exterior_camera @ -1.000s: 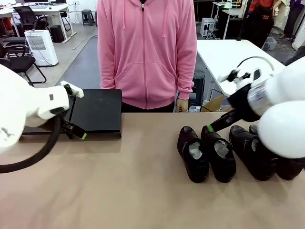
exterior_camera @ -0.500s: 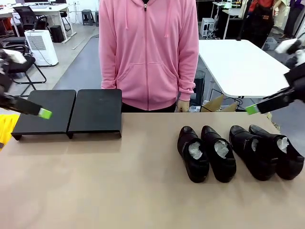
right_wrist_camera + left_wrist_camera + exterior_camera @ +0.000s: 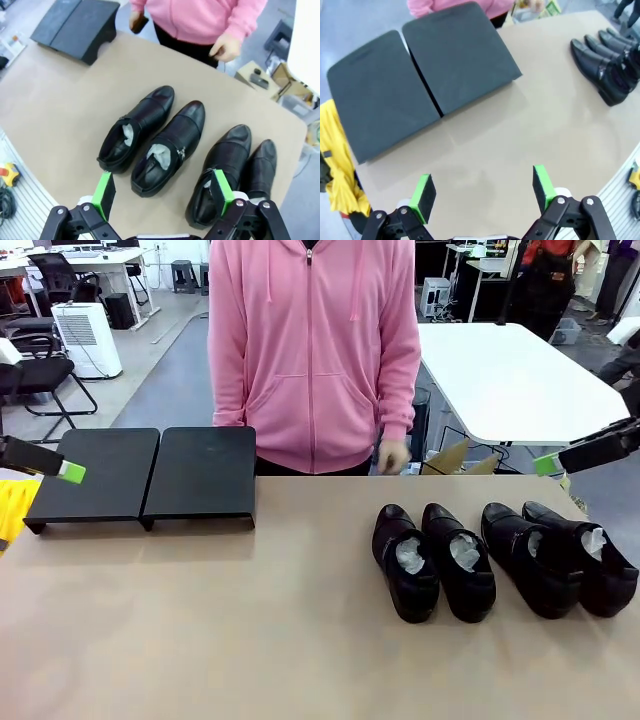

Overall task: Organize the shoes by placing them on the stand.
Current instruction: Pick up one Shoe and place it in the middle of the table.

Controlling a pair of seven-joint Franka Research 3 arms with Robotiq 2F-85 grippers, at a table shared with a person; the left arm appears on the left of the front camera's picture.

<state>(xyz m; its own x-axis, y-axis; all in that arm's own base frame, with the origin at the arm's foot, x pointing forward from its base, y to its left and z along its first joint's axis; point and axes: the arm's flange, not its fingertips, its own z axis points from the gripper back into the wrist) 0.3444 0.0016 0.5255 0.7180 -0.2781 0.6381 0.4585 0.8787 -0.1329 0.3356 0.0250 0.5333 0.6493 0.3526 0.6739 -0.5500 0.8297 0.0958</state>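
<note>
Several glossy black shoes (image 3: 500, 560) stand side by side on the right half of the tan table, toes pointing at the person; some hold white paper. The right wrist view looks down on these shoes (image 3: 170, 145). The black two-panel stand (image 3: 150, 475) sits at the far left with nothing on it, and from the left wrist it appears as the stand (image 3: 420, 75) ahead. My left gripper (image 3: 70, 472) hovers at the left edge beside the stand, open and holding nothing (image 3: 483, 192). My right gripper (image 3: 547, 464) hangs above the right-hand shoes, open and holding nothing (image 3: 162, 193).
A person in a pink hoodie (image 3: 312, 350) stands at the far edge, one hand (image 3: 225, 50) low near the table. A yellow object (image 3: 12, 510) lies off the table's left end. A white table (image 3: 510, 375) stands behind on the right. Bare tabletop separates stand and shoes.
Both arms have pulled back from over the table, the left one leftwards off the stand, the right one up and to the right away from the shoes. The shoes have not moved.
</note>
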